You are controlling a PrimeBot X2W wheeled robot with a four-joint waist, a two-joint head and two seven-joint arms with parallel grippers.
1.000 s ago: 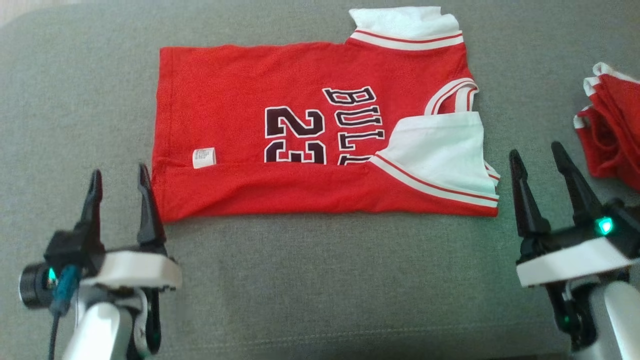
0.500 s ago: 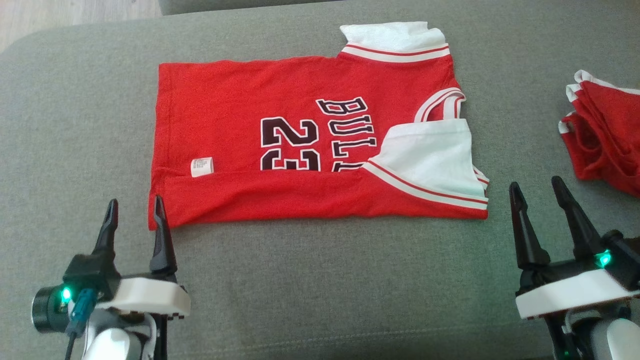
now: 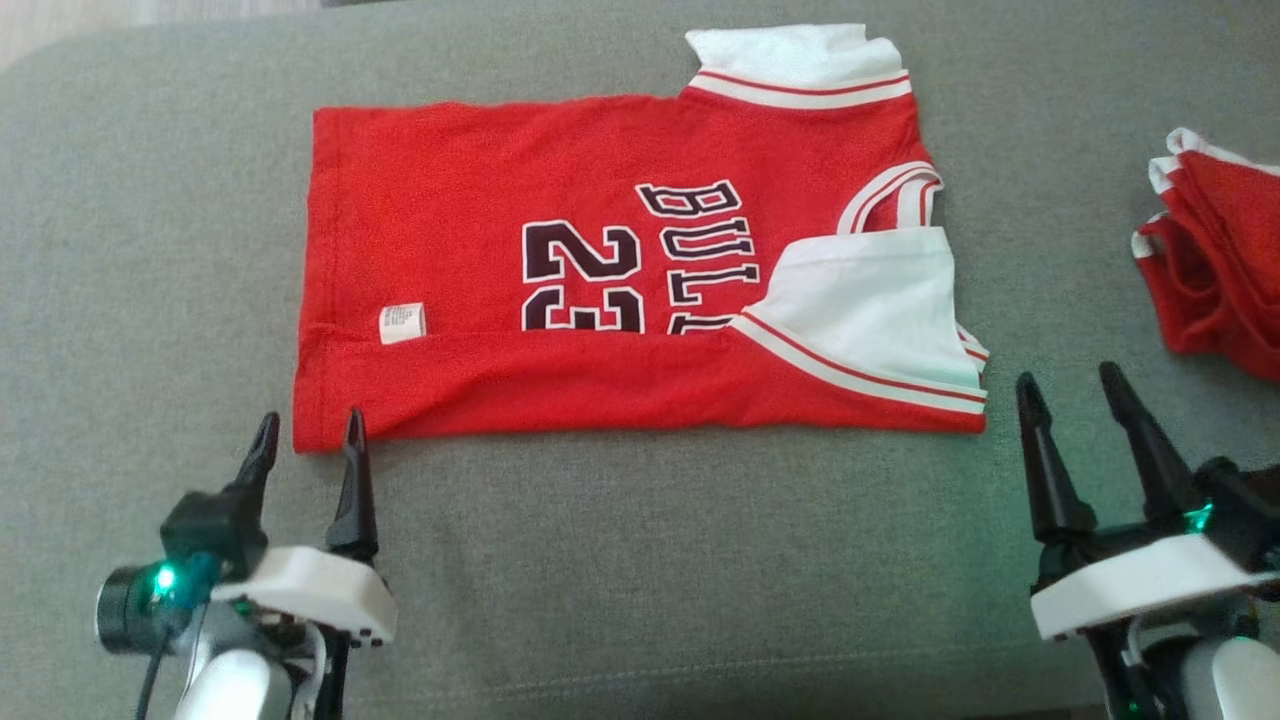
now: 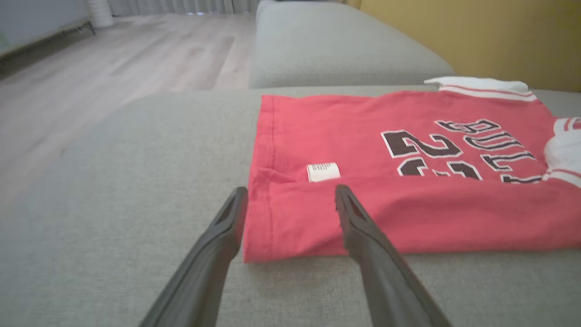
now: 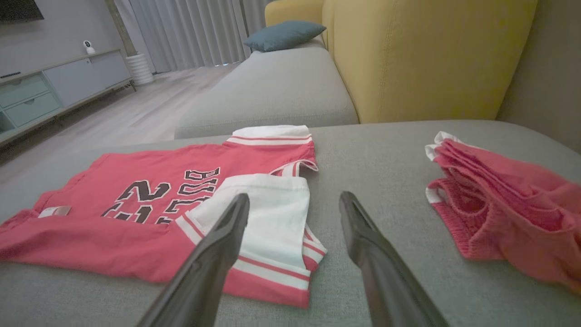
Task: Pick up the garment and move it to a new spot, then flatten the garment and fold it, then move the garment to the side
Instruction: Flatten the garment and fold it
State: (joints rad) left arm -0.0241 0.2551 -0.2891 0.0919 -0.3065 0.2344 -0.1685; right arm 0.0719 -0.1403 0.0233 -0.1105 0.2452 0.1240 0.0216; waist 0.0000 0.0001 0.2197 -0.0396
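On a grey fabric couch point(image 3: 640, 560), a half-folded red-and-white jersey point(image 3: 480, 200) lies before the splayed, empty left gripper point(image 3: 311, 420) and right gripper point(image 3: 1068, 375), the right wrist view adding a yellow sofa backrest point(image 5: 431, 54).

A broad grey woven-fabric seat cushion point(image 3: 640, 560) spreads across the scene. On its right end lies a crumpled red knit bundle with white edging point(image 5: 499, 218), possibly shorts. Behind the cushion rises a mustard-yellow upholstered backrest point(image 5: 431, 54). Beyond the cushion are a teal pillow point(image 5: 283, 34), pale wooden floor point(image 5: 136, 113), grey curtains point(image 5: 195, 32) and a pale drawer cabinet point(image 5: 41, 95).
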